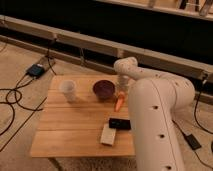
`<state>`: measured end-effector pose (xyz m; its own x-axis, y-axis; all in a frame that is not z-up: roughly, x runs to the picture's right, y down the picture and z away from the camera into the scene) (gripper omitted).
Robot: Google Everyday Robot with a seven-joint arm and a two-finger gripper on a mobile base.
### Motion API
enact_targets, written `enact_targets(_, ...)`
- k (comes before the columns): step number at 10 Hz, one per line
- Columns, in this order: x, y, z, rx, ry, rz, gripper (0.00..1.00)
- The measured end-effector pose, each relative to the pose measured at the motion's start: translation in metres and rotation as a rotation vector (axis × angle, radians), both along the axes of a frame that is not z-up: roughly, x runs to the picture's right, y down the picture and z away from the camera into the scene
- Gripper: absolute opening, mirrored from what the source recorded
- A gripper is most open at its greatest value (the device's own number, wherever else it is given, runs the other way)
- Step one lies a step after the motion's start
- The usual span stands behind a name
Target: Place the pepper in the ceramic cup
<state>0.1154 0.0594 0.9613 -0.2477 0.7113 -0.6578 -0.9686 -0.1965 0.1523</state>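
- White arm [155,120]: thick, smooth, rounded casing, filling the view from 3 to 5 o'clock.
- Small dark dots [159,135] run down its front.
- Slimmer curved white link [131,67] at its top.
- Pale gripper [121,86], just off centre toward 3 o'clock.
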Motion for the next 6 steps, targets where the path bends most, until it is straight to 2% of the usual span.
enact_targets(1,0.0,0.0,0.0,0.001,-0.001,-0.002,0.21)
enact_targets(3,0.0,-0.004,-0.002,0.009,-0.003,-0.005,0.04)
enact_targets(4,-0.001,-0.01,-0.006,0.022,-0.005,-0.007,0.0)
enact_targets(6,-0.003,-0.026,-0.016,0.064,-0.012,-0.014,0.0)
